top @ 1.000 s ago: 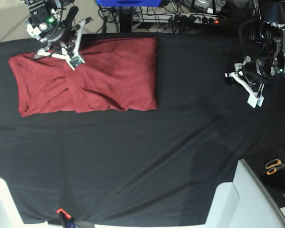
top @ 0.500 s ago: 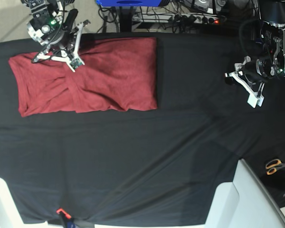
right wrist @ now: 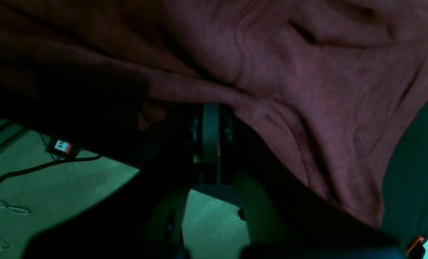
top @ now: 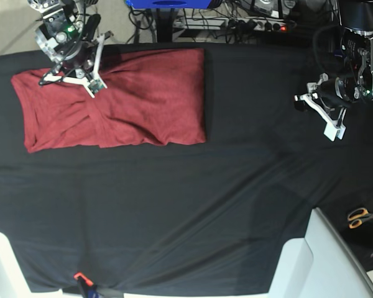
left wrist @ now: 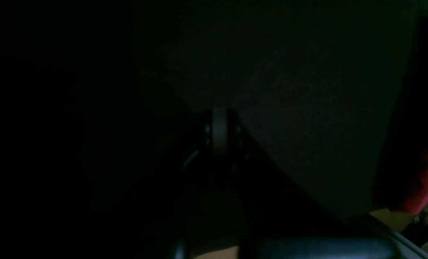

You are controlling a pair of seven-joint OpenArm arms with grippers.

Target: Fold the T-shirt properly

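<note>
The T-shirt (top: 115, 99) lay at the far left of the black table cloth (top: 193, 211), already folded into a broad rectangle with a bunched seam left of its middle. Right gripper (top: 90, 84) had shifted only slightly over the past second, staying over the shirt's upper-left part. Its jaws were pressed together; the right wrist view showed wrinkled red fabric (right wrist: 307, 90) close above the closed fingers, but whether any cloth was pinched could not be told. Left gripper (top: 332, 127) hung unmoved, well apart on the other side, jaws closed on nothing. Judgement: the last fold looked laid down, and the arm appeared to be tidying.
</note>
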